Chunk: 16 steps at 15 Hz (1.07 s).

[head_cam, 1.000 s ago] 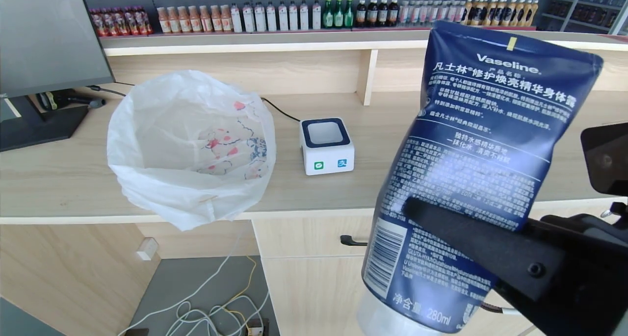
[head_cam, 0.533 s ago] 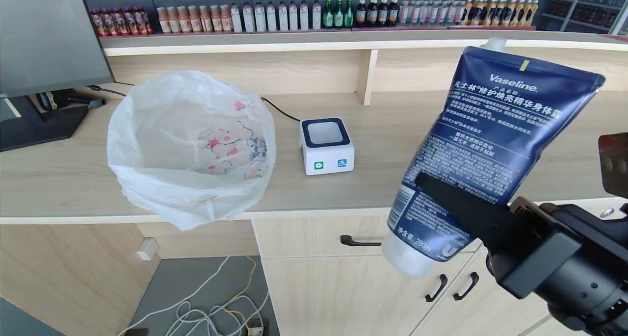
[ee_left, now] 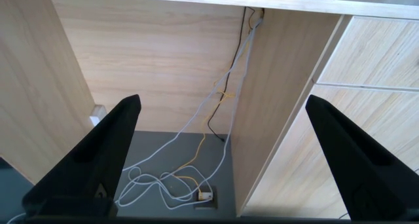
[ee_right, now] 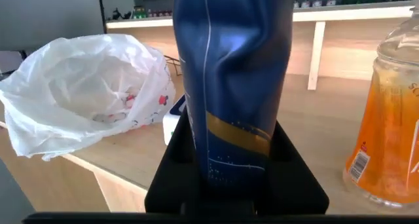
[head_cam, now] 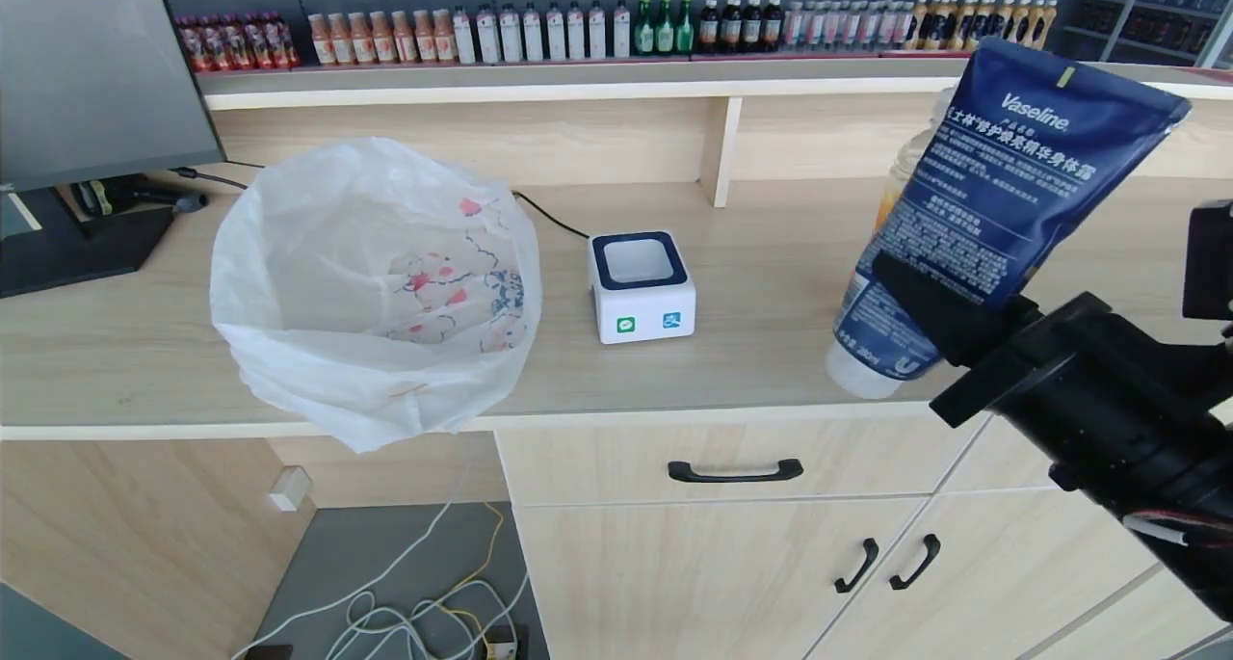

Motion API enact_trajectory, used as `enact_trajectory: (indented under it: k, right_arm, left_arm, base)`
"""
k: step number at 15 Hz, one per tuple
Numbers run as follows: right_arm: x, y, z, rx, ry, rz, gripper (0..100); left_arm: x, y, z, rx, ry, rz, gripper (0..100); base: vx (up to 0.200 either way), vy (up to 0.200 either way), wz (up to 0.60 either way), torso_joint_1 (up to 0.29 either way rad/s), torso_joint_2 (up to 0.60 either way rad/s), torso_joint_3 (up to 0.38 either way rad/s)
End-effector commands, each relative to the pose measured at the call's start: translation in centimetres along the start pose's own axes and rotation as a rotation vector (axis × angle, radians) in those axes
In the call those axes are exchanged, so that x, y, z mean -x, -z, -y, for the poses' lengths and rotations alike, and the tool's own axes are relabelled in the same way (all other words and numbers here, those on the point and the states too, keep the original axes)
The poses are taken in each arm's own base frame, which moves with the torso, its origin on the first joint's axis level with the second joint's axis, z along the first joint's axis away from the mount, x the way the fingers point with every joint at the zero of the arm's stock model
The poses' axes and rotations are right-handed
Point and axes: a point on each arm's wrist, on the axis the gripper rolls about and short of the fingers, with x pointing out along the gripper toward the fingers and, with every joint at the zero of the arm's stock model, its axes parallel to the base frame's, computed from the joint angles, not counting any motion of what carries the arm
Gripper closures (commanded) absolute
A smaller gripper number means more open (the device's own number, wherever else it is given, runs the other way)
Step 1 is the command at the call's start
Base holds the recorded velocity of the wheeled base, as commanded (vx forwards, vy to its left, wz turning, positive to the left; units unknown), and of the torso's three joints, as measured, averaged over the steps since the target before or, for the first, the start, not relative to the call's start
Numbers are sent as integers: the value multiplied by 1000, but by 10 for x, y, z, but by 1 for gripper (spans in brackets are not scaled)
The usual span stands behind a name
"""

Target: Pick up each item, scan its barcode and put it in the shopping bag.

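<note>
While the right claw (ee_right: pixel 232 152) clamps the blue tube (head_cam: pixel 1002 198) cap-down and tilted over the three-o'clock end of the counter (head_cam: pixel 751 361), I judge the scan step to be in hand. Next I must swing the tube toward nine o'clock and turn its barcode onto the scanner (head_cam: pixel 642 287). Counting, largest first: one shopping bag (head_cam: pixel 376 284), mouth open, at nine o'clock of the scanner; one tube; one orange-filled bottle (ee_right: pixel 393 119) just behind the tube; one scanner at centre. My left claw (ee_left: pixel 222 158) hangs wide and empty just off the front edge of the counter.
</note>
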Motion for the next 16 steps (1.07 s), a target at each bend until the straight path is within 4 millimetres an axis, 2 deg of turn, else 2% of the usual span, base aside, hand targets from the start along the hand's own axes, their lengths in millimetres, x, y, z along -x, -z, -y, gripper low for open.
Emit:
enact_trajectory:
  k: [1, 4, 5, 7, 11, 16]
  right_arm:
    - [-18, 9, 9, 75, 42, 9, 100]
    - [-11, 13, 6, 167, 39, -8, 100]
    - [-15, 9, -7, 151, 5, 25, 100]
    - [-14, 11, -6, 146, 101, 7, 100]
    - [-10, 12, -15, 126, 87, -3, 100]
    - [-13, 9, -15, 131, 97, 11, 100]
  left_arm:
    - [0, 0, 0, 1, 2, 0, 0]
    - [0, 0, 0, 1, 0, 0, 0]
    - [0, 0, 0, -1, 0, 0, 0]
    - [0, 0, 0, 1, 0, 0, 0]
    - [0, 0, 0, 2, 0, 0, 0]
    - [0, 0, 0, 2, 0, 0, 0]
  base:
    - [0, 0, 0, 0, 0, 0]
    - [0, 0, 0, 0, 0, 0]
    - [0, 0, 0, 0, 0, 0]
    - [0, 200, 0, 0, 2, 5]
    - [0, 200, 0, 10, 5, 2]
    - [0, 200, 0, -2, 1, 4]
